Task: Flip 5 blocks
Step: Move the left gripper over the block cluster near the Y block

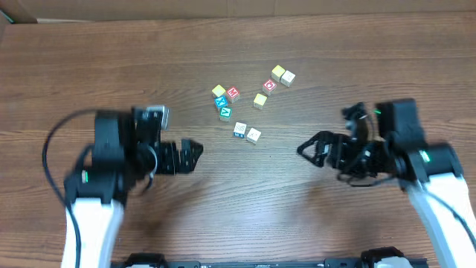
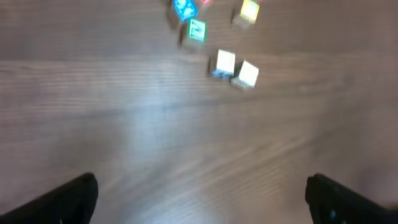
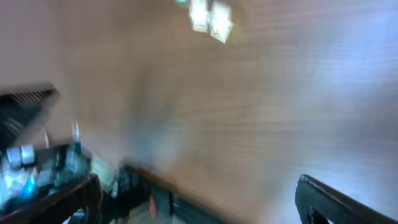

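Several small blocks point(image 1: 240, 129) lie scattered at the middle of the wooden table point(image 1: 245, 208), with yellow, red, teal and pale faces up. My left gripper point(image 1: 195, 152) is open and points right, a short way left of the pale pair. The left wrist view shows that pair of pale blocks point(image 2: 224, 63) ahead, teal blocks point(image 2: 197, 30) beyond them, and bare wood between its fingers point(image 2: 74, 199). My right gripper point(image 1: 306, 152) is open and points left, to the right of the blocks. In the blurred right wrist view, pale blocks point(image 3: 210, 22) sit far ahead of the right gripper point(image 3: 199, 199).
The blocks farthest back are a yellow one and a pale one point(image 1: 282, 74). The table's back edge point(image 1: 223, 15) runs along the top of the overhead view. In the right wrist view the table edge point(image 3: 161, 180) and dark equipment point(image 3: 37, 174) lie at the lower left.
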Controlling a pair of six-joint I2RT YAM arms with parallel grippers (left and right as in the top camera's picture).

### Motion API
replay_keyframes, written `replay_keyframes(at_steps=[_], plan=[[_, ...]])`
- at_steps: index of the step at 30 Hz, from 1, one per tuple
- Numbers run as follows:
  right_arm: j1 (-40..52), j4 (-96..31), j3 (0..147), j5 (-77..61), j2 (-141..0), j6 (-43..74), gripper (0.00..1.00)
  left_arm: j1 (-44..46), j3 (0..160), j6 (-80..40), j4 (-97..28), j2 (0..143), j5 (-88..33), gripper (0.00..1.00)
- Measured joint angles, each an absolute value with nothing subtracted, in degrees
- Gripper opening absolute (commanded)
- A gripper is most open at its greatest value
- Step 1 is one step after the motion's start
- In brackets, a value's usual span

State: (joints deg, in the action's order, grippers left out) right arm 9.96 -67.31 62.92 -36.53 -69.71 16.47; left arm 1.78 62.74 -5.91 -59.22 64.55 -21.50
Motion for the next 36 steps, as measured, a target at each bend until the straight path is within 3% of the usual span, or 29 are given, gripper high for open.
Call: replay_keyframes(at_steps=[7,15,21,24,28,32,36], plan=[[18.7,-73.2,64.2,-33.3,-82.5,13.2,1.0,1.8,72.3,-7.9,-63.2,78.6,-24.1,1.0],[21.9,-68.7,64.2,-30.7,-83.5,14.0,1.0,1.8,72.4,-10.3,-63.1,86.8,-27.0,1.0],[21.9,-67.8,64.2,-30.0,-83.5,14.3,1.0,2.9,72.4,-9.0,-63.3,89.8,-28.9,0.8],[21.9,-66.8,64.2,-29.7,-83.5,14.5,1.0,7.0,72.4,-8.5,-62.3,90.1,-26.0,0.82],[21.9,-65.9,64.2,-29.6,-83.5,14.8,1.0,16.0,72.4,-9.2,-59.2,90.5,-17.8,0.94],[21.9,-66.9,64.2,-29.6,-83.5,14.9,1.0,23.5,72.6,-10.6,-55.2,93.4,-9.8,0.93],[21.9,-69.2,64.2,-29.2,-83.3,15.0,1.0,25.4,74.0,-10.9,-52.7,99.9,-5.9,0.89]])
